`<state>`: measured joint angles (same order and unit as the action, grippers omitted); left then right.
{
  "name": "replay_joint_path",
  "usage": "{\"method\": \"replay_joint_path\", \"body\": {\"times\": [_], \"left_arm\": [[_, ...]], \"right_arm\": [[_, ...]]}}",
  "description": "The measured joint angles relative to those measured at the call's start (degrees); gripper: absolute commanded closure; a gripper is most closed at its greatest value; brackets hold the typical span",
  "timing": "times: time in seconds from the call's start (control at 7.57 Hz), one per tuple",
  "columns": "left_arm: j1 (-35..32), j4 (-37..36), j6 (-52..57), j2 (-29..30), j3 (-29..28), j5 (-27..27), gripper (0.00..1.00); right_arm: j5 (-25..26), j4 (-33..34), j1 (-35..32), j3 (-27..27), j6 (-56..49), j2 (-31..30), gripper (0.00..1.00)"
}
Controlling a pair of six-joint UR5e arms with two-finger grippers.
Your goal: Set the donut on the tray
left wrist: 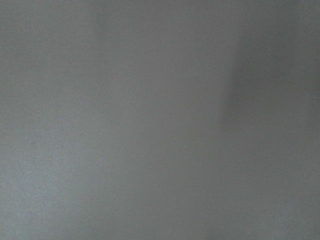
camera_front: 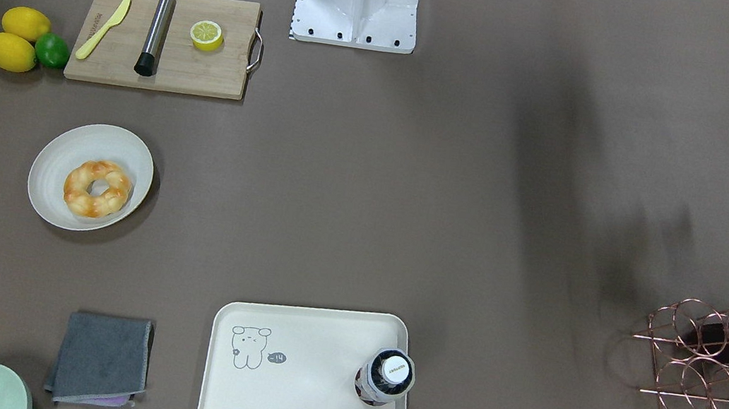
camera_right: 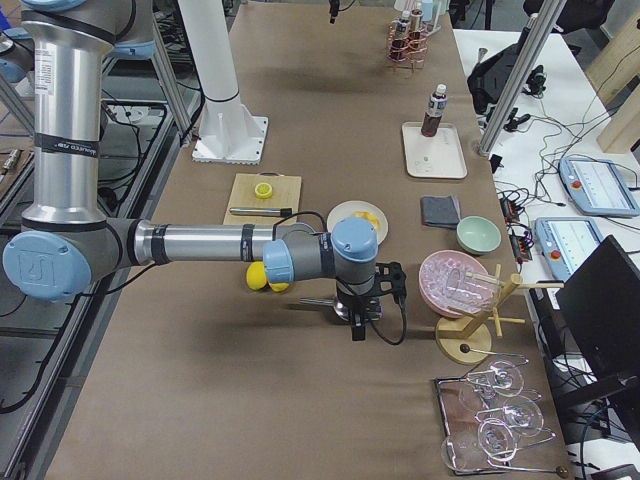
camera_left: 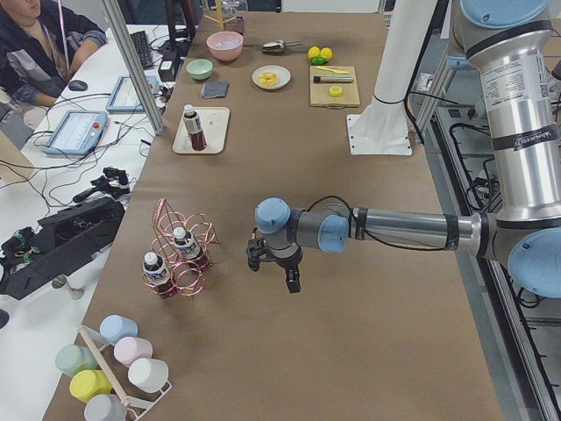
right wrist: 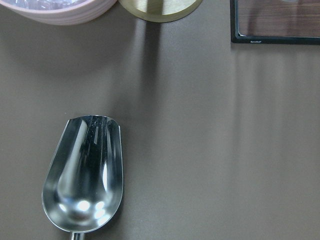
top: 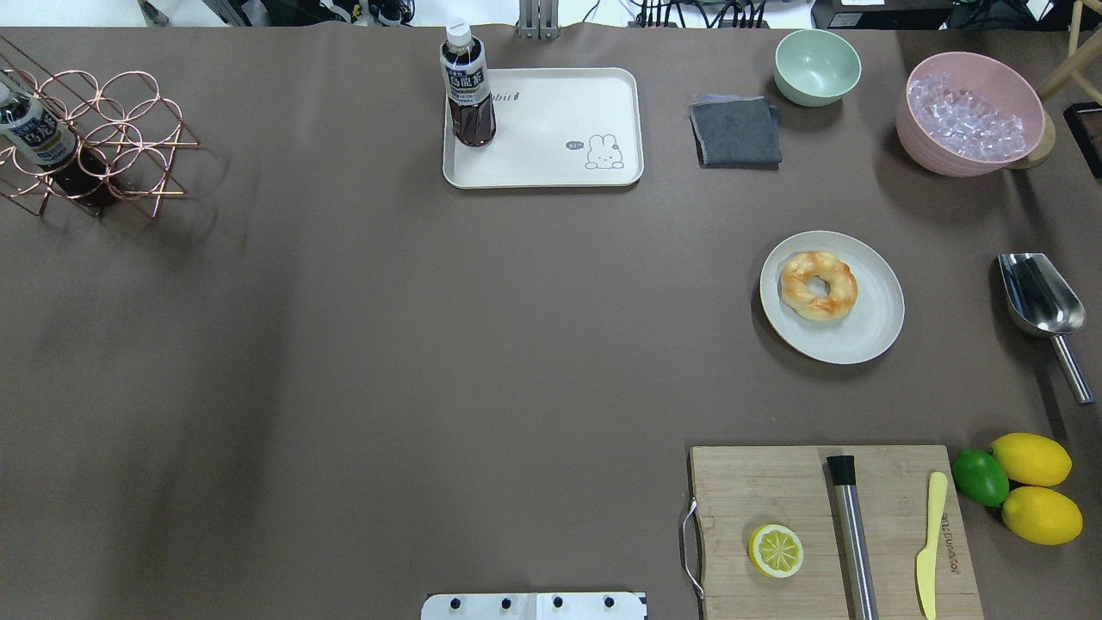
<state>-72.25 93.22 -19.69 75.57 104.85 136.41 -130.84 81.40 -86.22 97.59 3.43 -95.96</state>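
The donut (camera_front: 97,188) lies on a round off-white plate (camera_front: 57,154); it also shows in the overhead view (top: 818,285). The cream tray (camera_front: 295,394) with the animal outline sits at the far middle of the table (top: 551,129), and a dark drink bottle (top: 467,86) stands in one corner of it. My left gripper (camera_left: 280,274) hangs over bare table near the copper rack, far from both. My right gripper (camera_right: 358,325) hovers over the metal scoop (right wrist: 85,175), beyond the plate. Both are open. The left wrist view shows only bare table.
A wooden cutting board (top: 826,525) holds a halved lemon (top: 775,551), a steel muddler and a yellow knife. Two lemons and a lime (top: 980,476) lie beside it. A grey cloth (top: 736,129), green bowl (top: 816,65), pink ice bowl (top: 968,112) and copper bottle rack (top: 86,138) stand around.
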Motion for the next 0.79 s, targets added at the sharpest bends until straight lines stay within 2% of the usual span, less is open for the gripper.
{"method": "replay_joint_path", "body": {"times": [0.79], "left_arm": [[0.0, 0.1, 0.1, -0.1, -0.1, 0.0, 0.02]], "right_arm": [[0.0, 0.0, 0.0, 1.5, 0.1, -0.3, 0.0]]}}
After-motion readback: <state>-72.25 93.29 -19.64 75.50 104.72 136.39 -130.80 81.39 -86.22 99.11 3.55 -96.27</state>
